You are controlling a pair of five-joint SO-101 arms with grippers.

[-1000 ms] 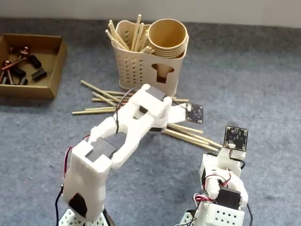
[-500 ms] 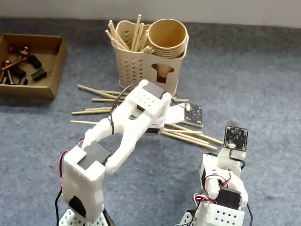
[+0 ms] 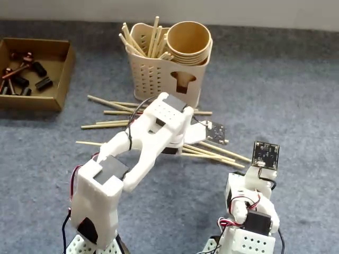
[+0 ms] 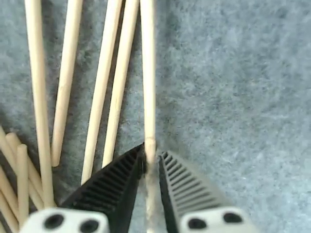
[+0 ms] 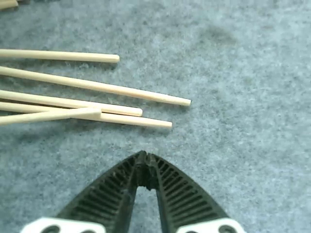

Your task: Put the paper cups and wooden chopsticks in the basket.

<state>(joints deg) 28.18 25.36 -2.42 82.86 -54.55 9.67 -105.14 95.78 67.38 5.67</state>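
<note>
Pinching one chopstick (image 4: 147,97), left gripper (image 4: 151,158), left arm (image 3: 153,132) covering it overhead

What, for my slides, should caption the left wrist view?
Left gripper shut on one wooden chopstick, other chopsticks beside it on carpet.

1. The basket (image 3: 159,79) stands at the back of the table (image 3: 296,95), with stacked cups (image 3: 189,37) in its right half and upright chopsticks (image 3: 139,42) in its left.
2. A box (image 3: 61,79) lies well to its left, with small parts (image 3: 21,76) inside.
3. Loose chopsticks (image 3: 106,114) lie scattered just in front of the basket.
4. The left gripper (image 4: 150,156) sits among them, with one chopstick (image 4: 147,73) pinched between its fingers.
</note>
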